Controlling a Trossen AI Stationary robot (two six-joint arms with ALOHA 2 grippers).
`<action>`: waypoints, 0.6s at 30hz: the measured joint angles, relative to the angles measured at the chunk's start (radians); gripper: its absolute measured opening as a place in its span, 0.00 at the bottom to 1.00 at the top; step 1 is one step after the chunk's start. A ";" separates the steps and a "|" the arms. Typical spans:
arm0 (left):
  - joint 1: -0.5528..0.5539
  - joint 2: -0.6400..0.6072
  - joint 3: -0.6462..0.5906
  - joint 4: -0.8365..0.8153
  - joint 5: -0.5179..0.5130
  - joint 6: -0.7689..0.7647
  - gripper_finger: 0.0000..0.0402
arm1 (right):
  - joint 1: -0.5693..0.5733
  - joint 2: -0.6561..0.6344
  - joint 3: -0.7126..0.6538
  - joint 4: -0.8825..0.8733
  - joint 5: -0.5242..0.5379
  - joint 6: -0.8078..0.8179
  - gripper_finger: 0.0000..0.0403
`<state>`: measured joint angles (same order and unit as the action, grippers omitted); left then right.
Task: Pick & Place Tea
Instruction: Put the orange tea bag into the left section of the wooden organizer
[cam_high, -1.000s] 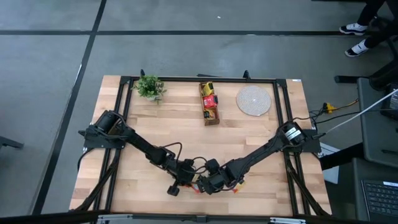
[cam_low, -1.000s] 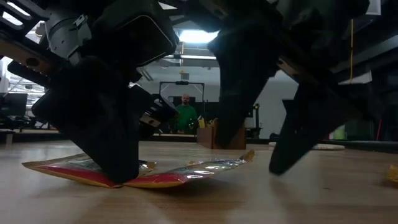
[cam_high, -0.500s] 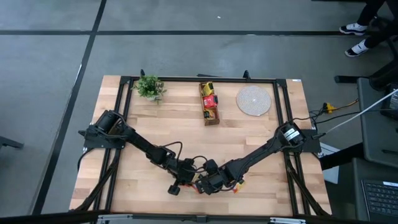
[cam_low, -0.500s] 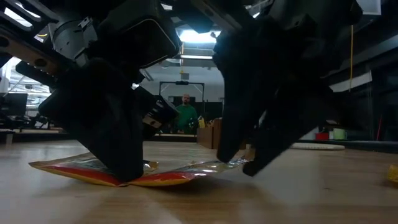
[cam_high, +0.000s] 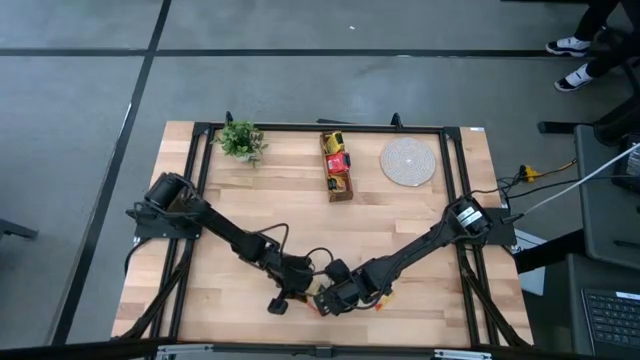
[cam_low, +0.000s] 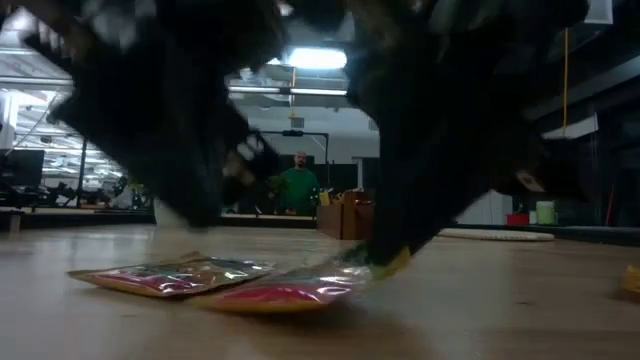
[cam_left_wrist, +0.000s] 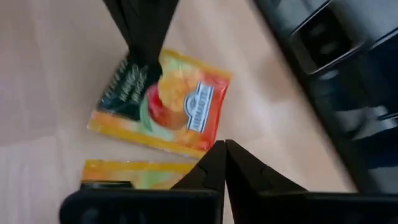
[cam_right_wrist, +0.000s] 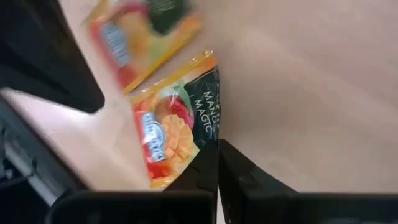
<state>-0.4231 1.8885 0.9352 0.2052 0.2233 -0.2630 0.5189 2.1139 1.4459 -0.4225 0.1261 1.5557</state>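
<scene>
Two tea sachets lie near the table's near edge, between my two grippers. One sachet (cam_low: 170, 278) lies flat on the wood. The other sachet (cam_left_wrist: 168, 106), yellow, red and orange with a dark green end, has my right gripper (cam_right_wrist: 217, 155) shut on it. My left gripper (cam_left_wrist: 225, 155) is shut and hangs just above the flat sachet (cam_left_wrist: 134, 174), touching nothing. In the high view both grippers meet at the sachets (cam_high: 318, 300). My right gripper pinches the sachet's dark green end (cam_right_wrist: 212, 134) between its two fingers (cam_left_wrist: 140, 59), slanting down from above. That end (cam_low: 388, 262) is raised off the wood, while the sachet's other end (cam_low: 250, 298) rests on the table.
At the far side stand a small potted plant (cam_high: 240, 140), an open box of tea (cam_high: 338, 165) and a round woven mat (cam_high: 408, 161). A yellow scrap (cam_low: 632, 278) lies at the right. A person in green (cam_low: 298, 186) stands in the room behind.
My right gripper has moved toward the sachets and shut on the end of one, tipping that end up. My left gripper, which was pressing down on the sachets, has risen clear of them. The two sachets now lie closer together.
</scene>
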 joint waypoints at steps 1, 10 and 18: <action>0.002 -0.015 0.000 0.000 0.011 -0.011 0.01 | 0.004 0.000 0.009 0.000 0.000 -0.016 0.01; 0.038 -0.194 0.000 0.004 0.098 -0.072 0.02 | 0.028 -0.002 0.172 -0.112 -0.003 -0.192 0.00; 0.112 -0.290 0.002 0.001 0.220 -0.196 0.16 | 0.025 -0.002 0.388 -0.388 0.078 -0.311 0.00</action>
<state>-0.3109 1.5988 0.9367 0.2064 0.4432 -0.4590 0.5441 2.1124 1.8340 -0.8108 0.2037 1.2450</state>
